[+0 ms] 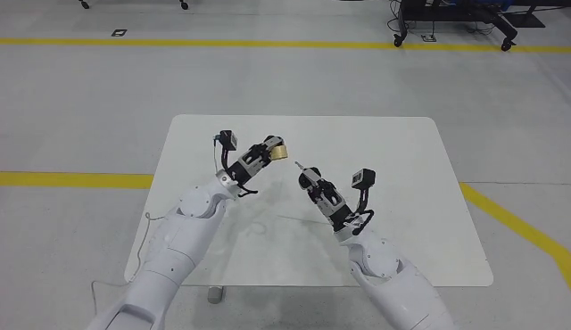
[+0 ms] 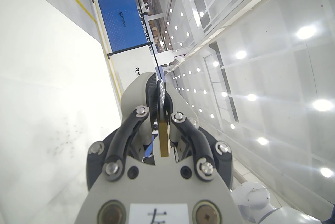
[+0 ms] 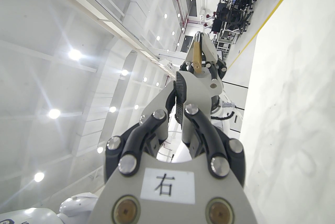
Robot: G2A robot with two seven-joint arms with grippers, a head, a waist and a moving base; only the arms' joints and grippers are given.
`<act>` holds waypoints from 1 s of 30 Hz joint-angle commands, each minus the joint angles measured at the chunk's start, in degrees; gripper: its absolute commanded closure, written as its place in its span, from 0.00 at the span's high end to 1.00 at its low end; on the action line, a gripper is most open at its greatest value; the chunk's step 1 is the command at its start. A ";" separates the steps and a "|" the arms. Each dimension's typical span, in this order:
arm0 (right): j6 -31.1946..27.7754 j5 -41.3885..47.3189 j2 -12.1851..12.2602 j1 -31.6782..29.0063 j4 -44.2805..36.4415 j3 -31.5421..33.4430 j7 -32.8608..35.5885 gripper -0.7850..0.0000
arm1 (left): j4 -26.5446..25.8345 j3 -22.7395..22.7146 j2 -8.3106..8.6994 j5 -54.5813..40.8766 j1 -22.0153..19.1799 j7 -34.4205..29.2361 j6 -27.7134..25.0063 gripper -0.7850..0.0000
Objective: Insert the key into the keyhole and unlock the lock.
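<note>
My left gripper (image 1: 270, 148) hovers above the white table (image 1: 401, 152), shut on a brass padlock (image 1: 279, 152). In the left wrist view the padlock's brass body (image 2: 164, 138) lies between the fingers' bases and its steel shackle (image 2: 161, 94) is pinched at the tips of the left gripper (image 2: 159, 89). My right gripper (image 1: 306, 176) hangs a short way to the right, pointed at the lock, and a small pale key tip (image 1: 299, 169) sticks out of it. Its fingers (image 3: 180, 89) are pressed together. Beyond them the padlock (image 3: 196, 57) shows its keyhole end, apart from the key.
Both arms are raised over the middle of the table. A yellow floor line (image 1: 80, 179) runs past the table's left side. A dark wheeled frame (image 1: 455, 9) stands far back right.
</note>
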 commanded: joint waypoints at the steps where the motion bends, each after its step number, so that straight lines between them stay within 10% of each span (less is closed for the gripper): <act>1: 0.19 -1.44 -0.18 -0.47 -0.62 -0.48 -1.30 0.00 | -0.91 -0.02 0.00 1.16 0.48 1.59 0.14 0.00; 30: 3.26 -10.50 -4.81 2.21 1.98 -6.78 -18.82 0.00 | -3.56 -0.72 -0.24 4.42 1.67 2.32 -1.37 0.00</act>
